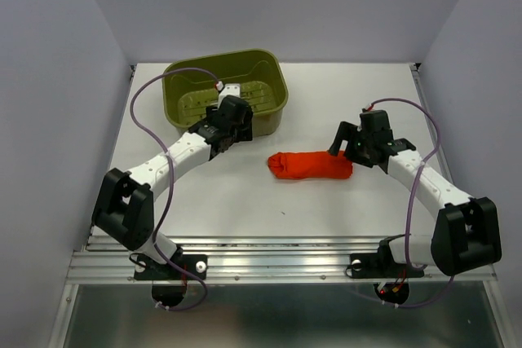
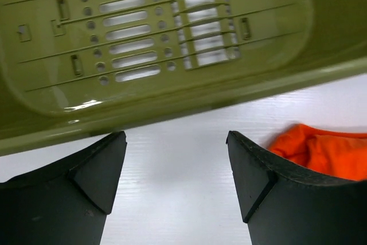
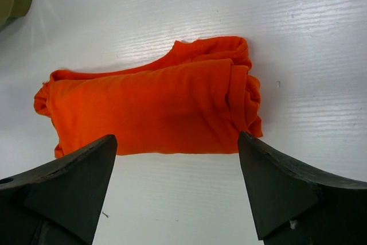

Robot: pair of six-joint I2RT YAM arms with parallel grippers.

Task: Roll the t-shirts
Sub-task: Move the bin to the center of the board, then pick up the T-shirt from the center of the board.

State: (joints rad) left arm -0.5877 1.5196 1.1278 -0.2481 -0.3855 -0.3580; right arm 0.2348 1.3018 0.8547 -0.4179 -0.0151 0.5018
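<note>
The orange-red t-shirt [image 1: 310, 166] lay as a short, thick roll near the middle of the white desk [image 1: 245, 209], in front of the olive-green slotted basket [image 1: 276, 112] and apart from it. Its sleeves and collar were wound inside the roll and could not be made out; only some loose folds showed at one end in the right wrist view. In the left wrist view the shirt was almost all hidden, with only one crumpled corner showing behind the right finger at the picture's edge. The basket was also cut off there, showing only part of its slotted bottom and its near wall. In the right wrist view just one green corner of the basket appeared at the upper left. The left hand [image 2: 176, 136] was released, its jaws wide apart with only bare desk between them, close before the basket's wall. The right hand [image 3: 176, 139] was also released and grasped nothing, its jaws spread about as wide as the roll. Whether the fingers touched the cloth I could not tell.
</note>
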